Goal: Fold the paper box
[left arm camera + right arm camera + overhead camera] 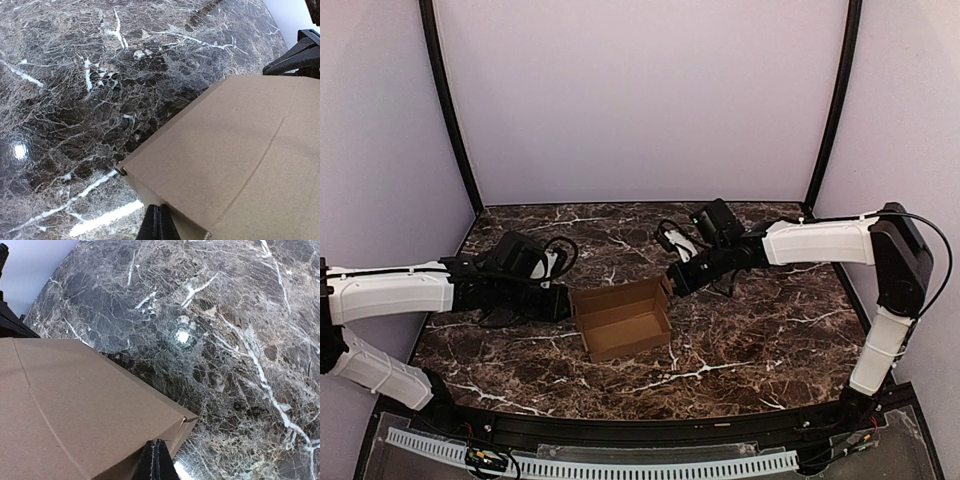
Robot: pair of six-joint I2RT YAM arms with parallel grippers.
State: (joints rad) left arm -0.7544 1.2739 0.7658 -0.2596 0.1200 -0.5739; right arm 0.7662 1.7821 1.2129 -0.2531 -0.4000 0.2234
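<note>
Paper box point(622, 318), open side up, at centre of marble table point(770, 330). Left gripper point(563, 302) clenched, touching left end wall; right gripper point(677, 282) clenched, touching far right corner. Cardboard pinched or merely touched: cannot tell from wrist views.

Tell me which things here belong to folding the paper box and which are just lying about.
Part of the job:
paper box
left hand, shut on its left end
right hand, shut on its far right corner

Not part of it:
marble table, only the surface underneath
white slotted strip along the near edge
</note>
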